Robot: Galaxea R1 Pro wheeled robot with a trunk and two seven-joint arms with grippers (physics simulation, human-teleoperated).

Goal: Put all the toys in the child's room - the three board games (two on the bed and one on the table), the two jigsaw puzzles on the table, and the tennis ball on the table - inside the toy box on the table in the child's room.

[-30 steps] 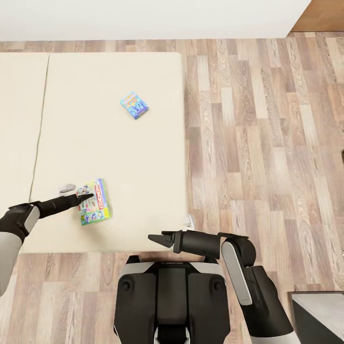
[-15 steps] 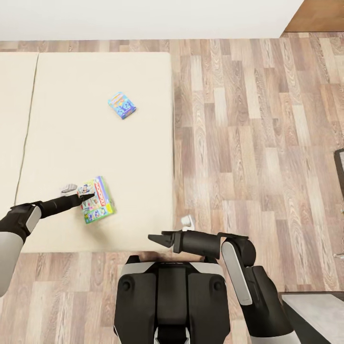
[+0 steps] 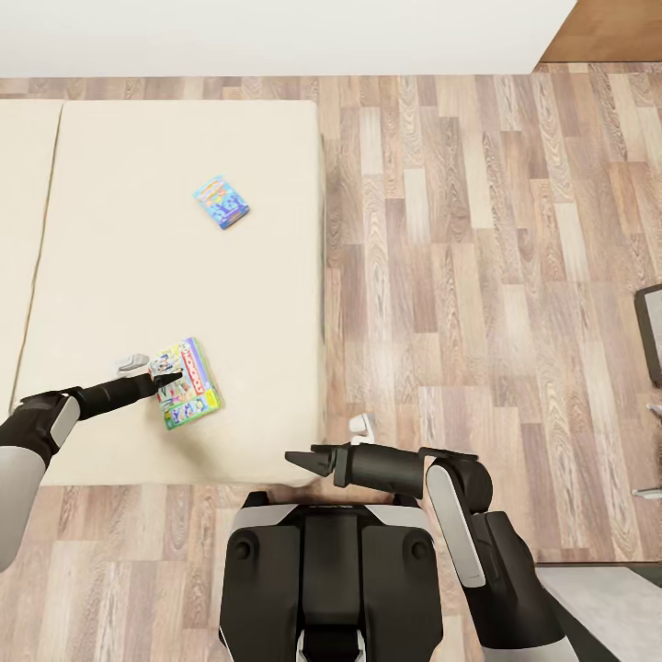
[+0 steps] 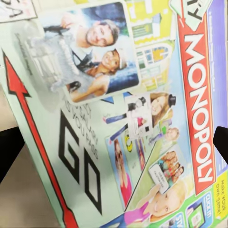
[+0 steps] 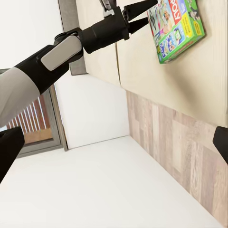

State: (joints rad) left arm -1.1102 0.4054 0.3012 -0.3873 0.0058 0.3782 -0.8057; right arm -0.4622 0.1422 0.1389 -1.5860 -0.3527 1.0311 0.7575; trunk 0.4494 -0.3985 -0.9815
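— Wood-plank floor (image 3: 478,276) ran beside the bed (image 3: 267,303), whose bare beige mattress filled the head view's left half under a white wall (image 3: 276,37). What lay on it?

— One board game. The small blue board game (image 3: 221,202) sat alone toward the far part of the mattress. The Monopoly box (image 3: 186,382), green-edged with a red band, was held above the mattress near the close edge, well apart from the blue one.

— And the arms?

— The left end effector (image 3: 168,373) held the Monopoly box at its left side, its fingers spread wide; the left wrist view looked almost straight onto the printed lid (image 4: 118,118). The right end effector (image 3: 299,462) was held in front of the trunk (image 3: 331,588), over the bed's close edge, fingers parted and empty.
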